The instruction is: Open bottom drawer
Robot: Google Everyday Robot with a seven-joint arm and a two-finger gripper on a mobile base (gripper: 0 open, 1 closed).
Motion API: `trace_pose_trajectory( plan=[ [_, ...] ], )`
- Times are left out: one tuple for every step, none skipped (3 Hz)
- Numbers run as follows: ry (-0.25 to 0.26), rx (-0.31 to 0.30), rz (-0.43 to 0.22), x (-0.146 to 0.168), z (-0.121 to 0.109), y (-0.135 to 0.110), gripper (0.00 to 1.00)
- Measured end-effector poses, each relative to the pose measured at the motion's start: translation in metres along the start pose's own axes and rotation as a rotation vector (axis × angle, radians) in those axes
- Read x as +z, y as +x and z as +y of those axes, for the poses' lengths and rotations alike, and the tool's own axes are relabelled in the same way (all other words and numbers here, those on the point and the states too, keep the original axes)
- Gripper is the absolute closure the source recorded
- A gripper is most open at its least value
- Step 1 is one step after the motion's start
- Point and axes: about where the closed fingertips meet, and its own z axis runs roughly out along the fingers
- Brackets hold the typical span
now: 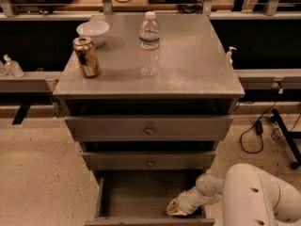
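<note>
The grey cabinet (149, 74) shows three drawers. The bottom drawer (136, 192) is pulled out toward me, its plain grey inside exposed and its front cut off by the lower edge of the view. My gripper (175, 208) reaches in from the white arm (254, 197) at lower right. It sits at the drawer's front right corner, just behind the front panel. The middle drawer (149, 160) and top drawer (148, 127) stand slightly out, each with a small round knob.
On the cabinet top stand a white bowl (92, 31), a drink can (86, 56) and a clear water bottle (149, 44). Cables (256, 131) lie on the speckled floor at right. A low shelf (28, 81) runs behind at left.
</note>
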Motion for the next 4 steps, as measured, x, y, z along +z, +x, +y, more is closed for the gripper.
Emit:
trace_pose_trajectory(
  plan=[
    [0.033,-0.022,-0.041,-0.014,0.011,-0.012,1.00],
    [0.130,-0.060,-0.100,-0.042,0.015,-0.028,1.00],
    [0.253,-0.111,-0.157,-0.079,0.011,-0.038,1.00],
    [0.275,-0.117,-0.165,-0.084,0.013,-0.037,0.85]
  ],
)
